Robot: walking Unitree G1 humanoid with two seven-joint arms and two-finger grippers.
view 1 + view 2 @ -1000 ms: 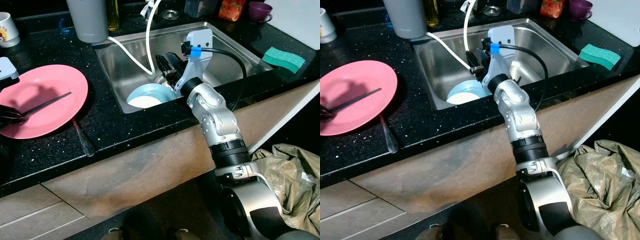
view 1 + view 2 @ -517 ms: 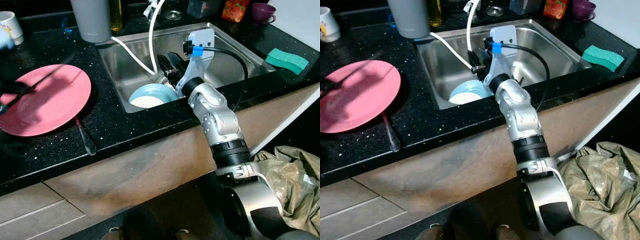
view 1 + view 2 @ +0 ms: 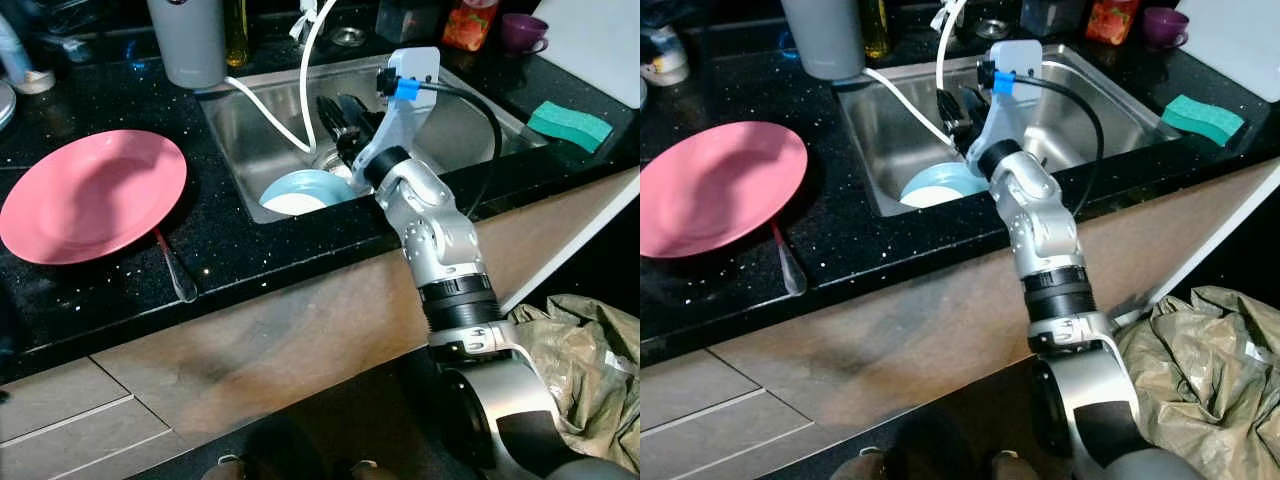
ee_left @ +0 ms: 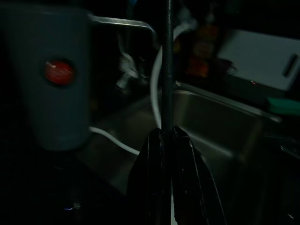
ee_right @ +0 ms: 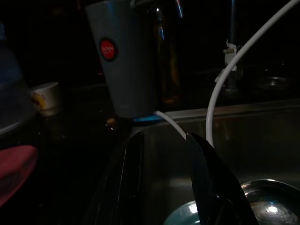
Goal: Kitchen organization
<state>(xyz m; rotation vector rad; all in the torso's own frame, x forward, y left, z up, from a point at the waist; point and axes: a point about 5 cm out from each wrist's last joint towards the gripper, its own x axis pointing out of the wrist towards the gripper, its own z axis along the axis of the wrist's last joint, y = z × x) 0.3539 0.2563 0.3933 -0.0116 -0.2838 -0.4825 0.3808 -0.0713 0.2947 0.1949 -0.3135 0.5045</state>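
Observation:
A pink plate (image 3: 95, 195) lies bare on the black counter at the left, with a metal spoon (image 3: 175, 270) beside its near edge. A light blue bowl (image 3: 300, 192) sits in the steel sink (image 3: 460, 110). My right gripper (image 3: 338, 102) hangs over the sink just beyond the bowl, open, with nothing between its fingers (image 5: 136, 173). In the left wrist view my left gripper (image 4: 167, 133) is shut on a thin black utensil (image 4: 167, 70) that points away from it, toward the sink.
A grey container (image 3: 187, 40) stands behind the sink's left corner. A white hose (image 3: 308, 70) loops into the basin. A green sponge (image 3: 568, 120) and a purple cup (image 3: 522, 30) sit at the right. A crumpled bag (image 3: 590, 340) lies on the floor.
My left gripper lifted the thin black utensil off the pink plate and went out of the eye views. The right gripper stayed over the sink.

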